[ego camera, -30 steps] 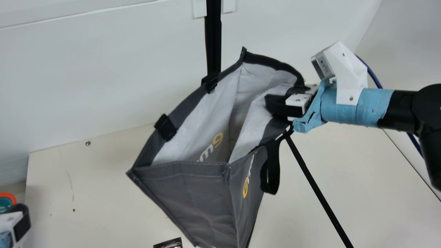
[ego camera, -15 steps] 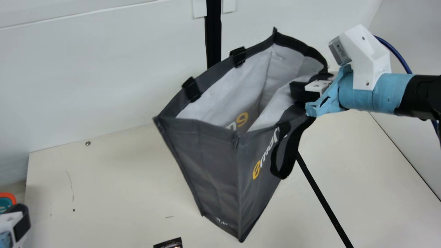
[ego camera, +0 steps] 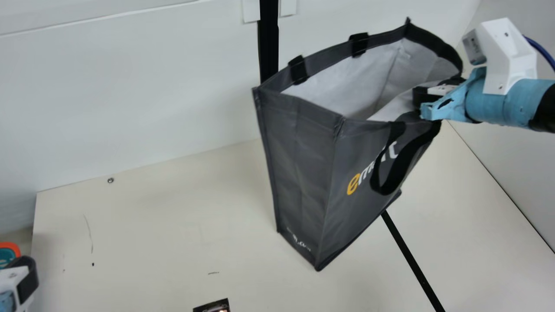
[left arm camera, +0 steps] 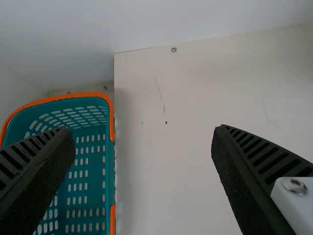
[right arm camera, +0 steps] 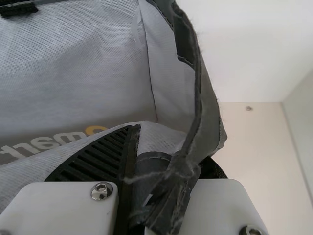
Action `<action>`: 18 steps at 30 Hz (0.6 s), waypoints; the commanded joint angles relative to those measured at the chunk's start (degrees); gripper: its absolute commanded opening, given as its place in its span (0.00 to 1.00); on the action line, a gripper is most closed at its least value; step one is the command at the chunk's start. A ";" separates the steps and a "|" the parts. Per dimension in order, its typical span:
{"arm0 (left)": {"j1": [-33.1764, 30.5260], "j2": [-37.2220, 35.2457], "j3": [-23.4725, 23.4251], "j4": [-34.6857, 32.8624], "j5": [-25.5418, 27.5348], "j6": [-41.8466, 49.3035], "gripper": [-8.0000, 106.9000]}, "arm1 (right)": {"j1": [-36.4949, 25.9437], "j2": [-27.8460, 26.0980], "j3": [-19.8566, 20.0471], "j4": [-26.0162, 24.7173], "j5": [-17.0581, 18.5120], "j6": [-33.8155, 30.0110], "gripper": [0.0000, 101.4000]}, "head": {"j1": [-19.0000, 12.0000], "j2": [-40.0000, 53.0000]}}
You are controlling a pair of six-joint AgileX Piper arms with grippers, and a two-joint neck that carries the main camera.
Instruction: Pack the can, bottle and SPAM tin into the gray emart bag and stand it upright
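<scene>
The gray emart bag (ego camera: 303,169) hangs tilted, mouth open, at the right of the main view; my right gripper (ego camera: 438,93) is shut on its rim near the right corner. In the right wrist view the folded rim is pinched between the fingers of my right gripper (right arm camera: 156,196), with the pale lining (right arm camera: 73,63) beside it. At the main view's lower left edge is part of my left gripper (ego camera: 21,281). Seen from its wrist, my left gripper (left arm camera: 142,171) stands open with nothing between its fingers. A dark printed item (ego camera: 212,307), only partly in view, lies at the main view's bottom edge.
A teal basket with an orange rim (left arm camera: 58,98) stands beside the table's (left arm camera: 166,186) left edge, close to my left gripper. A white wall with a black post (ego camera: 269,43) rises behind the table. A black strip (ego camera: 412,260) crosses the table at right.
My right gripper has carried the bag right and toward the back wall, and the bag's lower part has swung into view. The left gripper has kept still.
</scene>
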 commanded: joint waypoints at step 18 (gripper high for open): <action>0.00 0.00 0.00 0.00 0.00 0.00 0.85 | -11.70 5.23 -7.08 -3.40 -2.17 0.13 0.00 | -1.30 -0.05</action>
